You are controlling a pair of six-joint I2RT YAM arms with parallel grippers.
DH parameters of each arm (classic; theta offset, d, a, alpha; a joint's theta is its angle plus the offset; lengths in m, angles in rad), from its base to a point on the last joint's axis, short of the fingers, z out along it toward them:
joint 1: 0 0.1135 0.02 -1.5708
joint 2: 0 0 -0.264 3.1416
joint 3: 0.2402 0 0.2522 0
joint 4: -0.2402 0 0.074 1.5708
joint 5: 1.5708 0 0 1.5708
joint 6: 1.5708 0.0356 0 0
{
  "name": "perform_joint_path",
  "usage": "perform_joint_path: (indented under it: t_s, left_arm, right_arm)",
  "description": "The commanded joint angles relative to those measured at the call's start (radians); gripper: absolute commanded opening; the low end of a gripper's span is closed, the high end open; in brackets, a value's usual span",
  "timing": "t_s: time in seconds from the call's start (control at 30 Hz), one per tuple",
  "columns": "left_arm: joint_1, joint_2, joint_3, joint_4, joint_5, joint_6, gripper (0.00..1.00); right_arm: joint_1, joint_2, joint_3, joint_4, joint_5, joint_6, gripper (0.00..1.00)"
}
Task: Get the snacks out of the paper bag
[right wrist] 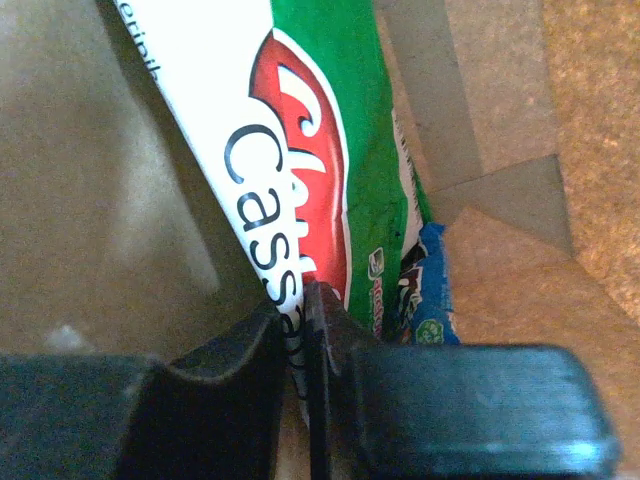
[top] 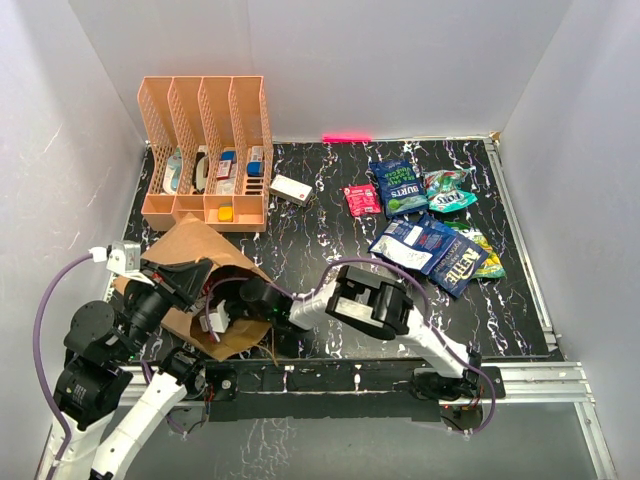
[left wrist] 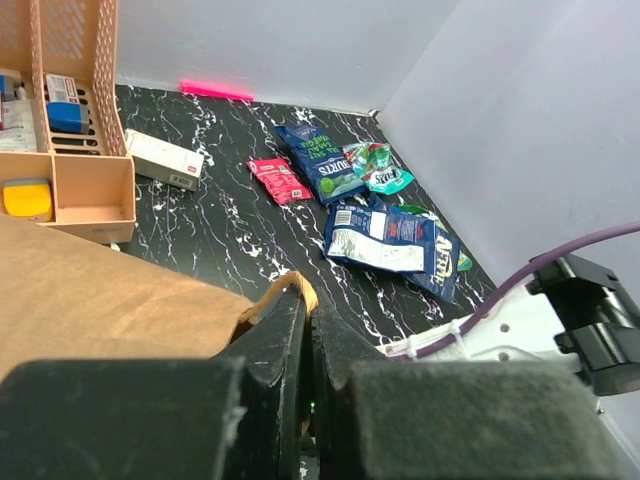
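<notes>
The brown paper bag lies on its side at the near left, mouth toward the right. My left gripper is shut on the bag's rim at a handle. My right gripper reaches into the bag's mouth. In the right wrist view it is shut on a white, green and red packet inside the bag. A small blue packet lies behind it. On the table at the right lie a pink-red packet, dark blue bags, a teal bag and a green-yellow bag.
An orange mesh file rack with small boxes stands at the back left, just behind the bag. A small white box lies beside it. White walls close in the black marbled table on three sides.
</notes>
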Motion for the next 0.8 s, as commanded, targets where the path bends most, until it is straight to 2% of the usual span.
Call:
perform_joint_path:
  t_s: [0.0, 0.2, 0.37, 0.63, 0.77]
  left_arm:
    - [-0.003, -0.009, 0.009, 0.021, -0.021, 0.003, 0.0]
    - [-0.003, 0.003, -0.009, 0.037, -0.05, -0.008, 0.0]
    - [-0.004, 0.026, -0.028, 0.064, -0.05, -0.027, 0.0]
    - [-0.003, 0.091, -0.02, 0.109, -0.046, -0.017, 0.0]
    - [-0.004, 0.12, -0.013, 0.109, -0.063, -0.022, 0.0]
  right_arm:
    - [0.005, -0.164, -0.105, 0.064, 0.035, 0.104, 0.09]
    - [0.007, -0.375, -0.363, 0.172, 0.057, 0.29, 0.08]
    - [0.012, -0.525, -0.508, 0.157, 0.036, 0.464, 0.08]
    - [0.013, -0.701, -0.629, 0.138, -0.056, 0.794, 0.08]
    - [0.014, -0.778, -0.639, 0.084, -0.041, 0.918, 0.08]
